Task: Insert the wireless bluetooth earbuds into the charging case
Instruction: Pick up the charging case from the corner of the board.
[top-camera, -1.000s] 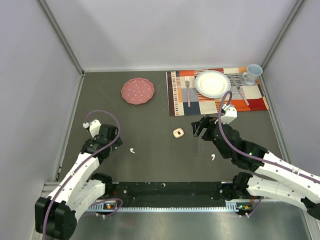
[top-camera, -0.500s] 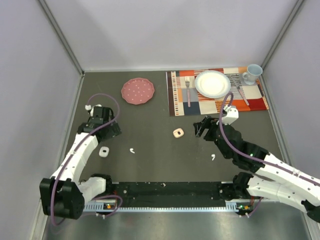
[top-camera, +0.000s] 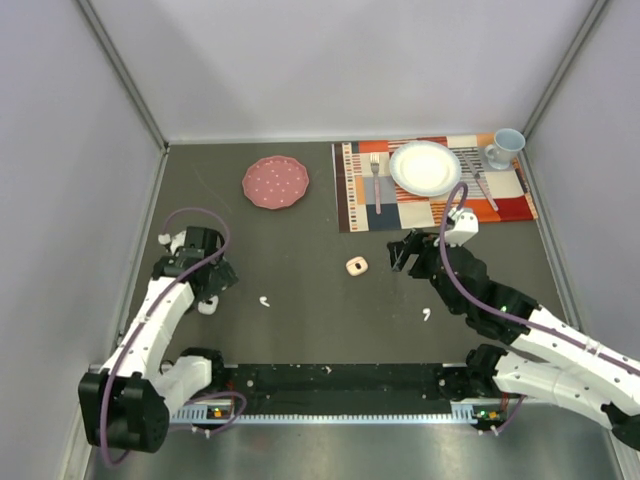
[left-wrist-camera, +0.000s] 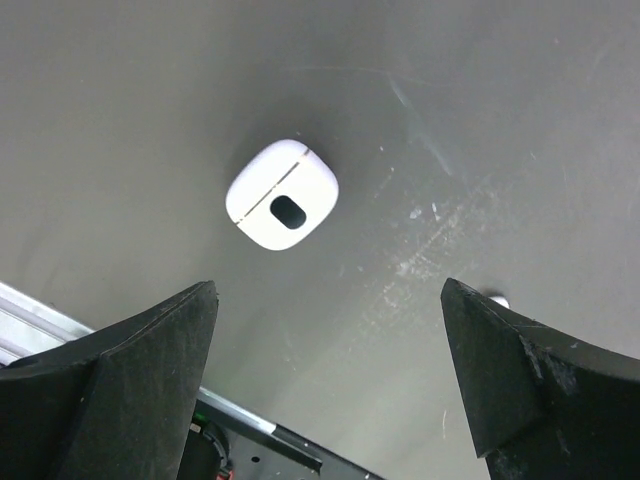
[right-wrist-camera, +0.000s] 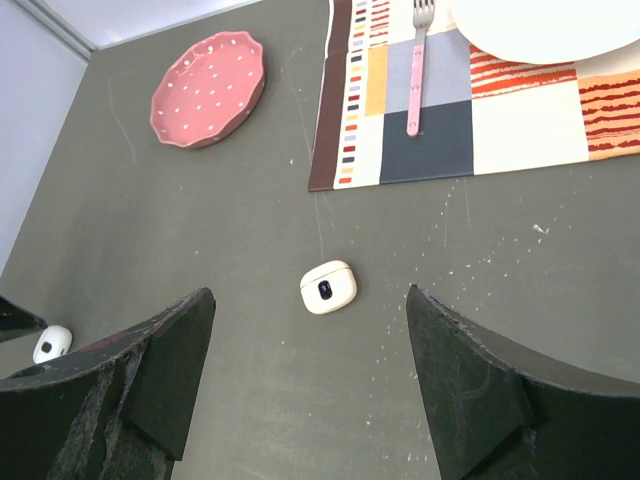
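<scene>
Two tiny white comma-shaped plastic earbuds lie loose on the dark grey table. One is a little to the right of the left arm, and the other earbud is close beside the right arm (any further ones cannot be seen). The change over the last second is on the left. The small white rounded plastic charging case was hidden under the left arm a second ago and now lies bare on the table. The left fingers drew away from it, then swung back to hover above it, spread wide and holding nothing. The right fingers have barely moved; they stand apart and empty in the air to the right of the cream rounded plastic charging case near the table's middle. Both cases look closed, their seams shut, so by my judgement a lid must be opened before any earbud can go in, and insertion has not begun.
</scene>
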